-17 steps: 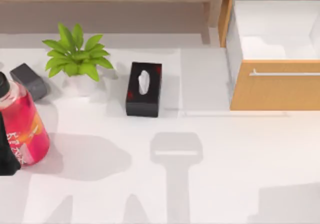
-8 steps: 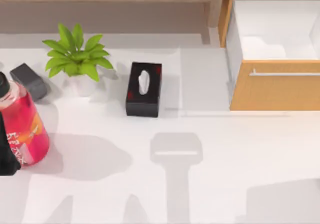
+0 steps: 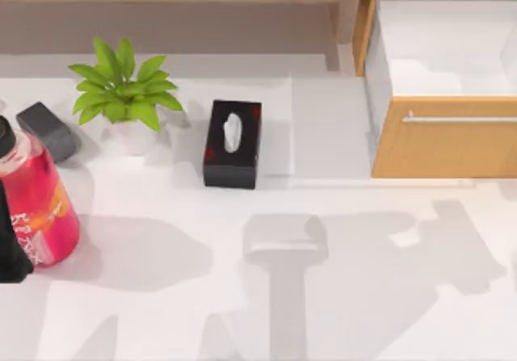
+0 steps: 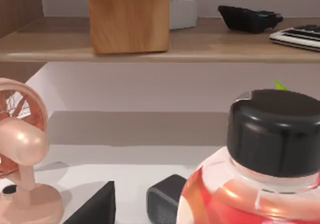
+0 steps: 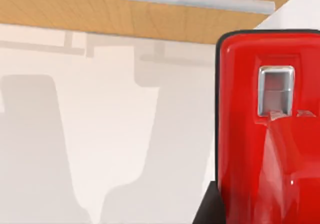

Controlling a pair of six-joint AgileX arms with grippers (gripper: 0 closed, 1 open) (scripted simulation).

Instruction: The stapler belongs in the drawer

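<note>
The speaker (image 3: 47,131) lies just beyond the pink bottle (image 3: 36,203) that stands against my left gripper (image 3: 10,256), whose state I cannot tell. The speaker looks rigid, light and smooth, so I would pinch across its long sides at mid-length. The open drawer (image 3: 444,139) is well away, near my right arm.

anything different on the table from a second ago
Only the shadows changed: a large arm-shaped shadow has spread across the table at the top view's lower right, in front of the drawer. Nothing was taken hold of or let go. The speaker, plant, tissue box and pink bottle stayed put, and the drawer is open as before.
</note>
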